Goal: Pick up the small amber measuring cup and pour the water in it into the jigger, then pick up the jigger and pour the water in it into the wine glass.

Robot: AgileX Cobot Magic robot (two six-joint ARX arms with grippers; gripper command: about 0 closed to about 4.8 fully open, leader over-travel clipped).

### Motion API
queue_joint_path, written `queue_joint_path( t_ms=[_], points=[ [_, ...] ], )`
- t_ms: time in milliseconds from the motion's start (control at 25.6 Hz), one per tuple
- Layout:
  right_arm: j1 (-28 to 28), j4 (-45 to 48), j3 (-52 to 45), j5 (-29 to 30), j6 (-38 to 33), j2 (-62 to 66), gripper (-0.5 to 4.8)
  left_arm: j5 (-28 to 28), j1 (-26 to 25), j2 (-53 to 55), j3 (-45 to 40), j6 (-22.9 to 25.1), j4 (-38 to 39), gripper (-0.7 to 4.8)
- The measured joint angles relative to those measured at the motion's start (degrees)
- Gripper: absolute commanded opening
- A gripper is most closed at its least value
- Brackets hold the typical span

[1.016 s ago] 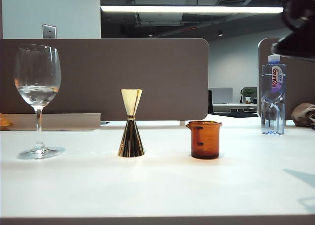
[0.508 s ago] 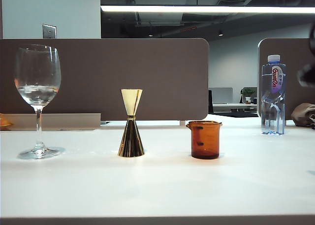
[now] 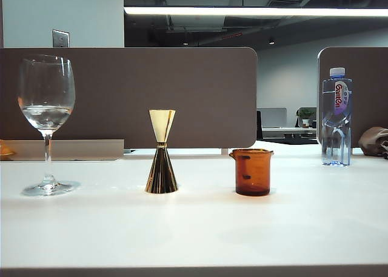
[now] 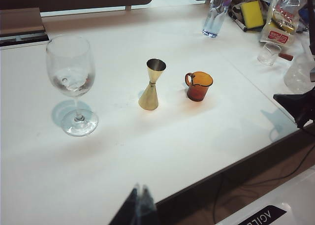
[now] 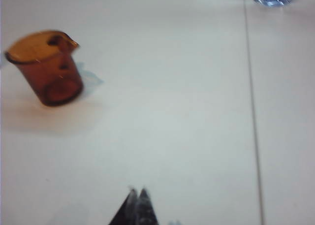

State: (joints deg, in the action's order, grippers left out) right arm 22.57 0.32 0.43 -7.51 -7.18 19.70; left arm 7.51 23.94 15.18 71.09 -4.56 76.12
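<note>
The amber cup (image 5: 47, 67) stands upright (handle toward the jigger (image 4: 152, 84)), well apart from the pinched-together right claw (image 5: 138, 200); the left claw (image 4: 139, 198) is likewise closed.

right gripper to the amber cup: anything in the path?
Nothing visible. In the right wrist view the right gripper, fingers shut, hangs above bare table, apart from the small amber measuring cup. The jigger stands on the cup's far side, the bottle well behind.
</note>
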Motion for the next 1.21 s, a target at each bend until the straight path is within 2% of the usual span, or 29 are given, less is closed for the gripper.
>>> queue_joint_path(
  t_ms=[117, 703, 1055, 1211],
  points=[
    [-3.69, -4.85, 0.00, 0.00, 0.02, -2.21, -0.04, 0.00, 0.00, 0.00, 0.00, 0.00, 0.00, -0.02],
    [-13.68, -10.23, 0.00, 0.02, 0.11, -10.23, -0.04, 0.00, 0.00, 0.00, 0.00, 0.02, 0.00, -0.02],
    [-14.34, -10.27, 0.02, 0.02, 0.11, -15.26, -0.04, 0.00, 0.00, 0.00, 0.00, 0.00, 0.00, -0.02],
    [-17.31, -10.29, 0.02, 0.02, 0.11, -19.45, -0.04, 0.00, 0.00, 0.00, 0.00, 0.02, 0.00, -0.02]
  ],
)
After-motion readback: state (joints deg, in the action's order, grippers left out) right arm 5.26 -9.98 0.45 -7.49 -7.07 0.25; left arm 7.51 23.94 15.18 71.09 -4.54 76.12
